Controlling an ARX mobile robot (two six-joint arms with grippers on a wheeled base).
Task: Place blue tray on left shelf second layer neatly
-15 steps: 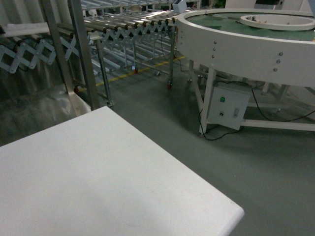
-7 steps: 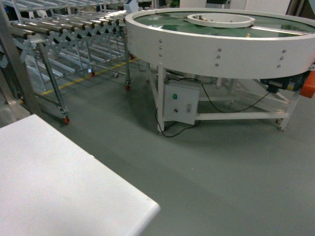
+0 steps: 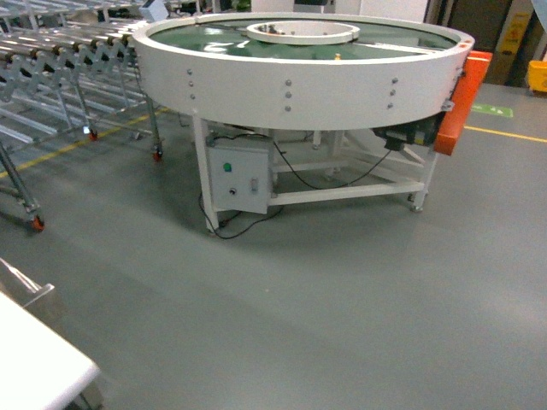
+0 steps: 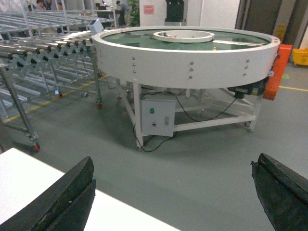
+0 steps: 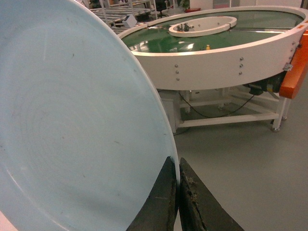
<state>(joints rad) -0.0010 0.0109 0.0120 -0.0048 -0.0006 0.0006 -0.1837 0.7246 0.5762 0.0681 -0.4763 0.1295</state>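
Right up close in the right wrist view, the blue tray (image 5: pixel 72 134) fills the left half of the frame, pale, smooth and round, stood on edge. The right gripper (image 5: pixel 178 192) has its dark, rough fingers pinched tight on the rim at the bottom. Over on the left wrist view, the left gripper (image 4: pixel 173 192) is spread wide, black fingers at either lower corner, nothing between them, hanging above a white table (image 4: pixel 29 183) corner. Beyond lies grey floor (image 3: pixel 342 299), smooth and dull. Further out stands a big round white turntable (image 3: pixel 299 81) with a green top, a control box (image 3: pixel 239 175) on its leg and an orange block (image 3: pixel 457 102) at its side. Roller conveyors (image 3: pixel 51 60) run far left.
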